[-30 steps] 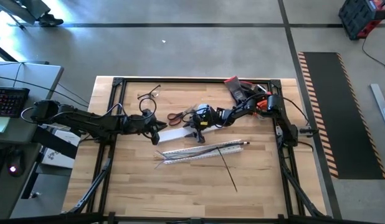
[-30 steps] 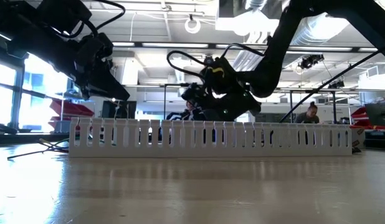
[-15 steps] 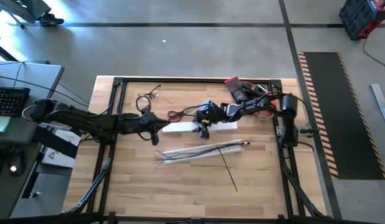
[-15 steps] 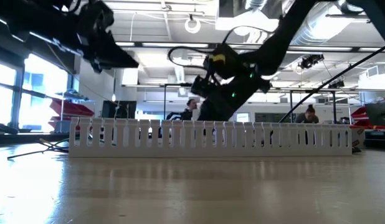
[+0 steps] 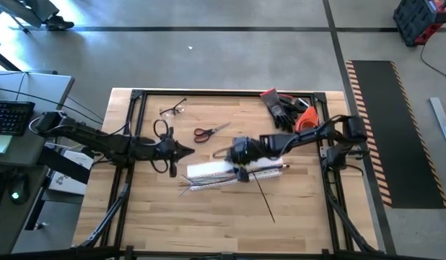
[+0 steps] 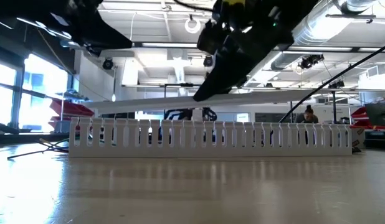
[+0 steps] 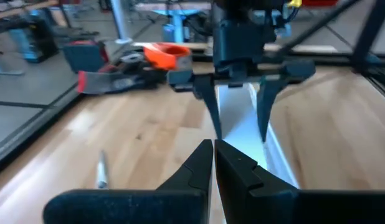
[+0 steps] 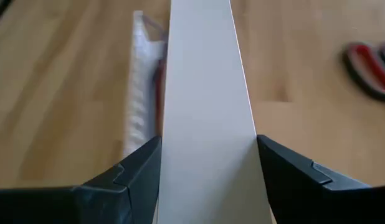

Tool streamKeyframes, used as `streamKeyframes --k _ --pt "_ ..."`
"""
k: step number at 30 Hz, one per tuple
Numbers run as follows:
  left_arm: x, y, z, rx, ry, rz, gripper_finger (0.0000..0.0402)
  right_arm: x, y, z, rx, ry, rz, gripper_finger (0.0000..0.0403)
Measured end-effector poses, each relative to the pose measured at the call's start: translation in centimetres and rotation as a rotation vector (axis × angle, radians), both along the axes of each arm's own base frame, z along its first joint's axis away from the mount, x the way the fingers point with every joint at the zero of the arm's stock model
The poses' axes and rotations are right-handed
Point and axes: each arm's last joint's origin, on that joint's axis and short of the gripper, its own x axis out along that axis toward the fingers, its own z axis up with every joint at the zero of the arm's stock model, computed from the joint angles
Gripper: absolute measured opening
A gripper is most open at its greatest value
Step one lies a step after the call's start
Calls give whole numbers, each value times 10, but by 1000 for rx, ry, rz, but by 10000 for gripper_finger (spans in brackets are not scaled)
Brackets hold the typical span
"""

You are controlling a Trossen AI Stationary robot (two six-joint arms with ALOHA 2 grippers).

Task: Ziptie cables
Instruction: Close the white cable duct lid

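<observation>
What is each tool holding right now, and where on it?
Right tool grips the white cover strip across its width, near one end. Left tool is shut on nothing.

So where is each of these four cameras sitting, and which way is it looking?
High view: above the table, looking straight down on both arms, the scissors and the white slotted duct.
Low view: at table-top height, looking across at the duct, arms overhead.
Left wrist view: behind the shut left hand, facing the right hand.
Right wrist view: behind the right hand, along the white cover strip it grips.
All four views show that strip.

Matt white plastic cover strip (image 8: 205, 93), pale wooden table (image 5: 208, 217).
</observation>
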Motion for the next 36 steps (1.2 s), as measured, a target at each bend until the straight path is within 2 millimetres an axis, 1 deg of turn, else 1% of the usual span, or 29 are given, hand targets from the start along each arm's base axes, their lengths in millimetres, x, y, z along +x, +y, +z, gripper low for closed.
streamKeyframes --k 3,5,8,11,15,19,25,28,32,36 --pt "-1 -10 -2 -10 14 -51 0 -1 22 0 -17 -2 18 213" --pt "-2 -17 -4 -26 20 -82 0 -1 32 0 -43 -7 21 213" --pt "-2 -26 -6 -53 29 -112 0 -2 42 1 -85 -12 8 213" --pt "-1 -32 -12 -85 47 -131 0 -3 47 0 -113 -16 26 213" --pt "2 -41 -24 -139 104 -139 0 -4 48 -3 -128 1 55 213" --pt "7 -49 -35 -172 152 -154 0 -2 48 -11 -135 27 74 213" --pt "15 -55 -46 -191 165 -157 0 -1 46 -12 -136 24 87 213" --pt "17 -56 -48 -191 165 -157 0 1 44 -10 -118 -5 90 213" --pt "16 -56 -45 -198 148 -159 0 4 35 -5 -41 -42 104 213" --pt "15 -56 -42 -208 138 -176 0 2 29 -3 8 -23 115 213"
